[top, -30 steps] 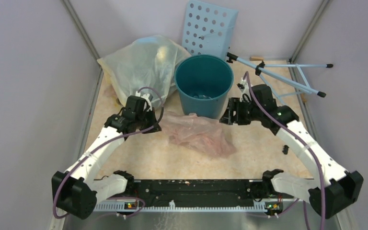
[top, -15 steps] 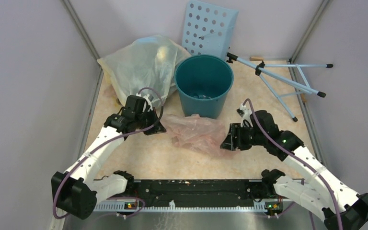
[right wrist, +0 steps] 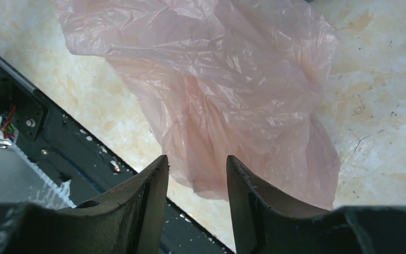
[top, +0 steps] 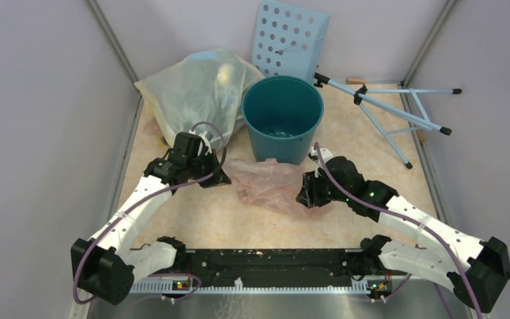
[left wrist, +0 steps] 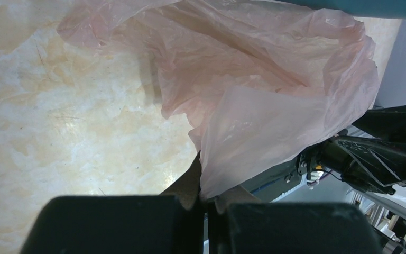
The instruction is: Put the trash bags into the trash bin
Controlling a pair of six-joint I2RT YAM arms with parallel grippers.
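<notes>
The pale-pink trash bag (top: 269, 183) lies crumpled on the table just in front of the teal-green trash bin (top: 282, 116), which stands upright. My left gripper (top: 224, 178) is at the bag's left edge and is shut on a corner of it. The left wrist view shows the pinched corner at the gripper (left wrist: 209, 200) and the bag (left wrist: 254, 90) spreading away. My right gripper (top: 303, 197) is at the bag's right edge. In the right wrist view the gripper (right wrist: 196, 161) is open, and the bag (right wrist: 217, 90) lies just beyond the fingertips, not held.
A big yellowish-clear sack (top: 196, 90) leans behind my left arm, left of the bin. A light-blue panel with holes (top: 291, 36) stands behind the bin. A light-blue folded stand (top: 398, 109) lies at back right. The black base rail (top: 272, 259) runs along the near edge.
My right arm has swung from beside the bin toward the near left, down to the bag's right edge. The bag has bunched up slightly. My left gripper has kept its hold.
</notes>
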